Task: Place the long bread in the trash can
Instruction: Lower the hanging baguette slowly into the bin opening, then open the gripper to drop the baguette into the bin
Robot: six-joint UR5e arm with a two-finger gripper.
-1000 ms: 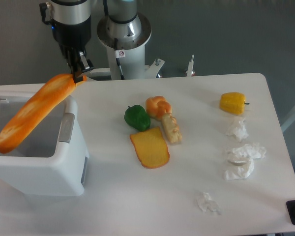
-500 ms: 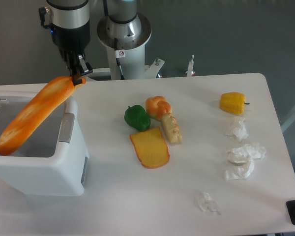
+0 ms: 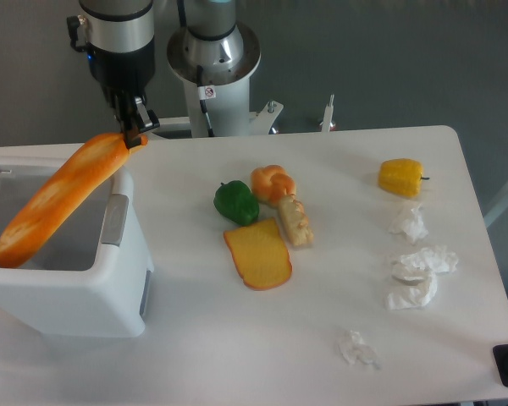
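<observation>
The long bread (image 3: 59, 197), an orange baguette with pale slashes, hangs tilted over the trash can (image 3: 110, 292), its lower end down at the left over the grey inside. My gripper (image 3: 132, 129) is shut on the bread's upper right end, just above the can's back right corner. The can is a white boxy bin with a grey handle patch (image 3: 115, 220) on its right wall, standing at the table's left edge.
Mid-table lie a green pepper (image 3: 235, 202), a round bun (image 3: 273, 183), a pale bread piece (image 3: 295, 222) and a flat yellow-orange slice (image 3: 258, 254). A yellow pepper (image 3: 401, 177) and crumpled white papers (image 3: 418, 273) sit at the right. The robot base (image 3: 213, 63) stands behind.
The gripper and bread stayed almost still over the can between the oldest frame and half a second ago. Since then almost nothing has moved.
</observation>
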